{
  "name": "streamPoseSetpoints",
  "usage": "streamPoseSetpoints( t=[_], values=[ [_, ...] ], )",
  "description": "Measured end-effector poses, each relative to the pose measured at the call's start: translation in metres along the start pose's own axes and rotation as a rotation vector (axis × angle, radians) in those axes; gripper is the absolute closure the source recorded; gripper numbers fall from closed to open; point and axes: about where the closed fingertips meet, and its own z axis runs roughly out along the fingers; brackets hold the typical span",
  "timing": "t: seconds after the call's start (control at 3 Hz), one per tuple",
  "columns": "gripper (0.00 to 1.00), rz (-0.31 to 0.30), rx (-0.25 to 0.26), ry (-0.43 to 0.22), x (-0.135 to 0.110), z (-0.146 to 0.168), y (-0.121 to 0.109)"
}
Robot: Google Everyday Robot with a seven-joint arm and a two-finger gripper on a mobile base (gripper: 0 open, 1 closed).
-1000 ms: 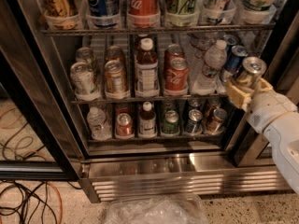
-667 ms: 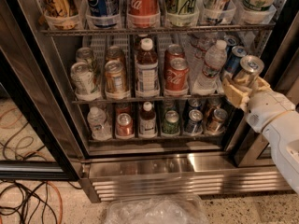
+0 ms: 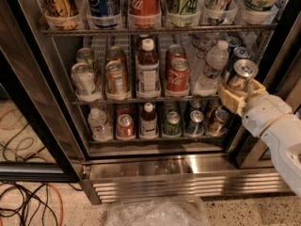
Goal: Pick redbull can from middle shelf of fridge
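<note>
Redbull can (image 3: 243,72) is in the grip, out at three o'clock of your view, in front of the right end of the middle shelf (image 3: 122,99) and just to the three o'clock side of the water bottle (image 3: 214,65). Your end effector (image 3: 241,89) has its tan fingers closed around the can's body, silver top showing above them. So the grasp looks done; what's left, by my read, is carrying it away. I can't tell if its base has cleared the rack, since the fingers hide it. Against a second ago, can and end effector have slid a touch toward nine o'clock, closer to the bottle, and the grip hasn't changed.
</note>
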Motion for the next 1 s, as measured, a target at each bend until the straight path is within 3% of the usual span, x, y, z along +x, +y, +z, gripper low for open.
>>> streamPoseSetpoints(
  t=[0.33,1.0],
  values=[
    [1.00,-0.064,-0.151,0.006,0.003,-0.005,0.044],
    [1.00,-0.173,-0.497,-0.065,-0.005,-0.032,0.146]
  ],
)
